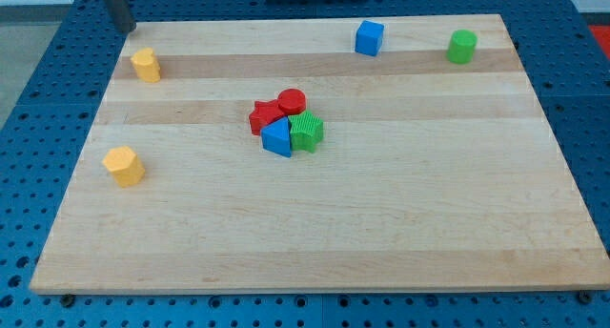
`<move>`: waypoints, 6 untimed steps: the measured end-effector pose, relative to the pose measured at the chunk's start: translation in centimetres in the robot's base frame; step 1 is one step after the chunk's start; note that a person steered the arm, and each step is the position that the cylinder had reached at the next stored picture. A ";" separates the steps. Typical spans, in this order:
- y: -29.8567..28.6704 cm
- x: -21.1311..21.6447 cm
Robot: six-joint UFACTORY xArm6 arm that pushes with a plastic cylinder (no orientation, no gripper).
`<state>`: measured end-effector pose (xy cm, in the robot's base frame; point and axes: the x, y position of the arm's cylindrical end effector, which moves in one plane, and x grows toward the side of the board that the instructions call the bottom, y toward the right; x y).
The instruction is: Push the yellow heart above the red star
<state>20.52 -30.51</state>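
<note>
The yellow block (146, 65) near the view's top left looks like the heart. The red star (266, 115) lies near the board's middle, in a tight cluster with a red round block (292, 102), a blue triangular block (277, 137) and a green ridged block (307, 132). My tip (128, 29) is at the board's top left edge, a little above and left of the yellow heart, not touching it. The heart is far to the left of the red star and slightly higher in the view.
A second yellow block (124, 165), many-sided, sits near the left edge lower down. A blue cube (370, 38) and a green cylinder (462, 46) stand near the top right. The wooden board (381, 233) rests on a blue perforated surface.
</note>
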 end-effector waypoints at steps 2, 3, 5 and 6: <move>0.1 8.3; 0.1 8.5; 5.6 8.8; 13.1 11.7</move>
